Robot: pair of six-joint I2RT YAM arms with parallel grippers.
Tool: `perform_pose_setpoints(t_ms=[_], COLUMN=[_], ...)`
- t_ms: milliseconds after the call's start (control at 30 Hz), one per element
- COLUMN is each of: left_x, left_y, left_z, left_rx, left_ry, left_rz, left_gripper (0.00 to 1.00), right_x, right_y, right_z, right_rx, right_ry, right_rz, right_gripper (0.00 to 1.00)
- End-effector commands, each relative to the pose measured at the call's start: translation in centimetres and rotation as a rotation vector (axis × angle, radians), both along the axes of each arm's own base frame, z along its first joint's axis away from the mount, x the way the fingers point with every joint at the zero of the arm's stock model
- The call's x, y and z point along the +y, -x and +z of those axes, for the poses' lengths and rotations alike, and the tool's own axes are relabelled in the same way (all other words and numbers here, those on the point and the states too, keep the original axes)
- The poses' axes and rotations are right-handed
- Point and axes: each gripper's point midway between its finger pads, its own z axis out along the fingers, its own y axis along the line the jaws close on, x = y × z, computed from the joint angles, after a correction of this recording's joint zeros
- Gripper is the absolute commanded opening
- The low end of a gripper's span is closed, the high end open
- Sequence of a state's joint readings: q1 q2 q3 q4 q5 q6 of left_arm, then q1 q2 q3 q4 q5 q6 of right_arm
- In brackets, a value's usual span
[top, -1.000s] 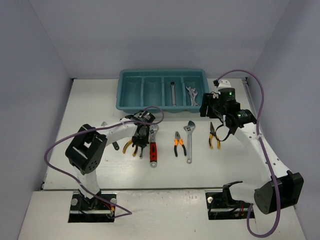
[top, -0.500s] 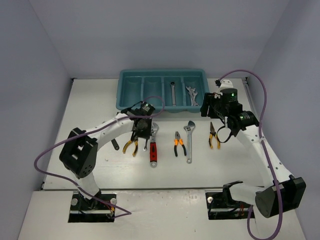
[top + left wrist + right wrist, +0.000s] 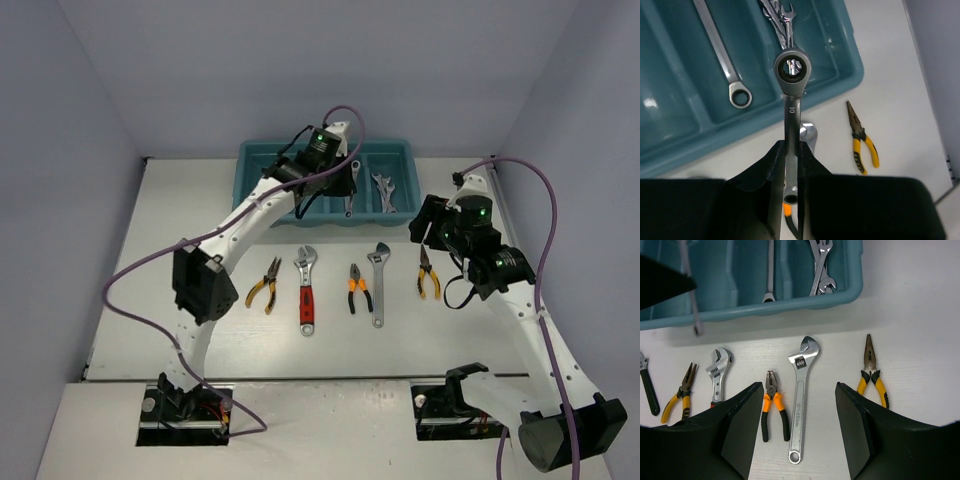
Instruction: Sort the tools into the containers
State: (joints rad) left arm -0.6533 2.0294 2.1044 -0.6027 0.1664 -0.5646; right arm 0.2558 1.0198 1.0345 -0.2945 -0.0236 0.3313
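Note:
My left gripper (image 3: 340,172) is shut on a silver ring spanner (image 3: 791,90) and holds it above the right part of the teal tray (image 3: 262,207), near its front wall. One spanner (image 3: 720,55) lies in the third compartment and several spanners (image 3: 777,15) in the rightmost. My right gripper (image 3: 424,225) is open and empty, above the silver adjustable wrench (image 3: 800,400). On the table lie yellow pliers (image 3: 263,285), the red-handled wrench (image 3: 305,290), orange pliers (image 3: 358,287) and yellow needle-nose pliers (image 3: 427,272). A black wrench (image 3: 647,385) shows at the left edge of the right wrist view.
The left arm stretches diagonally from its base across the left half of the table to the tray. The tray's two left compartments (image 3: 265,178) hold nothing. White walls close in the table on both sides and at the back.
My left gripper has lifted the spanner from the table beside the yellow pliers and carried it away to above the tray. My right gripper has shifted slightly right and nearer.

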Motion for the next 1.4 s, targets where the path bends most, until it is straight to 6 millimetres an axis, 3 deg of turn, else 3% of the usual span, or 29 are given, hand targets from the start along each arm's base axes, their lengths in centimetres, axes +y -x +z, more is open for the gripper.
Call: perform_pose_setpoints(t_ms=[0, 33, 67, 167, 267, 400, 567, 600, 767, 867, 1000, 1100, 1133, 1267, 1333, 1367], left_x=[-2.2, -2.4, -2.3, -2.2, -1.9, -1.0, -0.4, -0.4, -0.6, -0.5, 0.2, 2.0, 2.5, 6.8, 9.0, 10.1], left_y=[-4.5, -5.5, -6.7, -10.1, -12.3, -14.2, -14.9, -15.0, -15.0, -15.0, -13.7, -11.6, -11.0, -5.3, -2.6, -1.3], left_z=[1.4, 1.2, -0.2, -0.3, -1.0, -2.7, -4.7, -4.8, -4.5, -3.9, -1.3, 1.1, 1.0, -0.8, -0.3, -1.4], left_rx=[-0.109, -0.121, -0.114, -0.177, -0.205, -0.217, -0.202, -0.206, -0.228, -0.235, -0.265, -0.28, -0.266, -0.165, -0.16, -0.135], left_ry=[0.047, 0.053, 0.045, 0.101, 0.126, 0.114, 0.092, 0.09, 0.097, 0.109, 0.119, 0.085, 0.062, -0.113, -0.161, -0.192], left_rz=[-0.011, -0.002, 0.015, 0.077, 0.116, 0.148, 0.156, 0.153, 0.145, 0.143, 0.14, 0.14, 0.139, 0.105, 0.102, 0.104], left_gripper=[0.0, 0.0, 0.0, 0.0, 0.0, 0.0, 0.0, 0.04, 0.48, 0.59, 0.64, 0.64, 0.64, 0.64, 0.64, 0.64], right_x=[0.9, 0.9, 1.0, 1.3, 1.4, 1.4, 1.3, 1.3, 1.3, 1.4, 1.4, 1.2, 1.2, 1.3, 1.3, 1.2], right_y=[0.3, 0.5, 0.7, 1.3, 1.7, 2.1, 2.3, 2.3, 2.3, 2.2, 2.2, 2.1, 2.1, 1.5, 1.4, 1.3], right_z=[0.1, 0.0, 0.0, -0.4, -0.5, -0.8, -1.7, -1.8, -2.3, -2.5, -2.5, -2.4, -2.4, -2.6, -2.6, -2.5], right_rx=[-0.014, -0.012, -0.015, -0.008, -0.004, 0.007, 0.029, 0.033, 0.048, 0.054, 0.054, 0.05, 0.053, 0.064, 0.064, 0.062], right_ry=[-0.09, -0.094, -0.099, -0.112, -0.115, -0.103, -0.088, -0.087, -0.079, -0.077, -0.07, -0.058, -0.056, -0.044, -0.038, -0.034], right_rz=[0.002, 0.006, 0.009, 0.031, 0.041, 0.052, 0.055, 0.056, 0.064, 0.066, 0.072, 0.067, 0.068, 0.074, 0.074, 0.073], right_gripper=[0.57, 0.57, 0.56, 0.57, 0.57, 0.57, 0.57, 0.57, 0.57, 0.57, 0.57, 0.57, 0.57, 0.57, 0.57, 0.57])
